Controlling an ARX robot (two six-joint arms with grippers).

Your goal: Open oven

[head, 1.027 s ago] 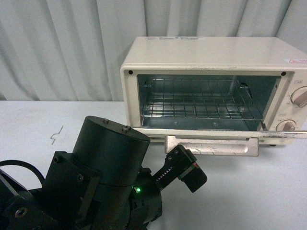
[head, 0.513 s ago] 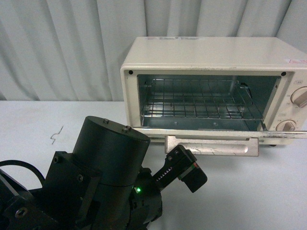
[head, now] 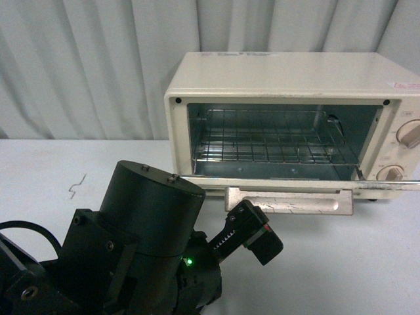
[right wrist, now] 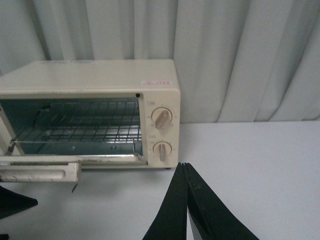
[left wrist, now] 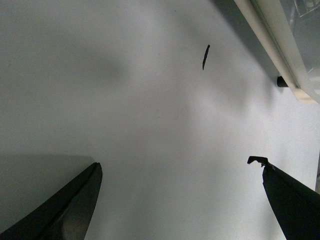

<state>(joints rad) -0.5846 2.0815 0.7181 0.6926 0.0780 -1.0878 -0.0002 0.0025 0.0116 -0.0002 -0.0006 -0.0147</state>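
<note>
The cream-white oven (head: 289, 72) stands at the back right of the white table. Its door is dropped flat, with the bar handle (head: 289, 200) at the front, and the wire rack (head: 275, 141) shows inside. Two beige knobs (head: 410, 133) sit on its right side. My left arm (head: 147, 243) fills the near left, one of its fingers (head: 254, 233) just in front of the handle, not touching it. In the left wrist view my left gripper (left wrist: 176, 162) is open and empty over bare table. My right gripper (right wrist: 184, 166) is shut and empty, in front of the oven (right wrist: 90, 80) below its knobs (right wrist: 162, 119).
A pale pleated curtain (head: 85, 65) hangs behind the table. A small grey squiggle (head: 77, 185) lies on the table at the left. In the left wrist view a short dark mark (left wrist: 205, 50) lies on the table near the oven's edge (left wrist: 280, 45).
</note>
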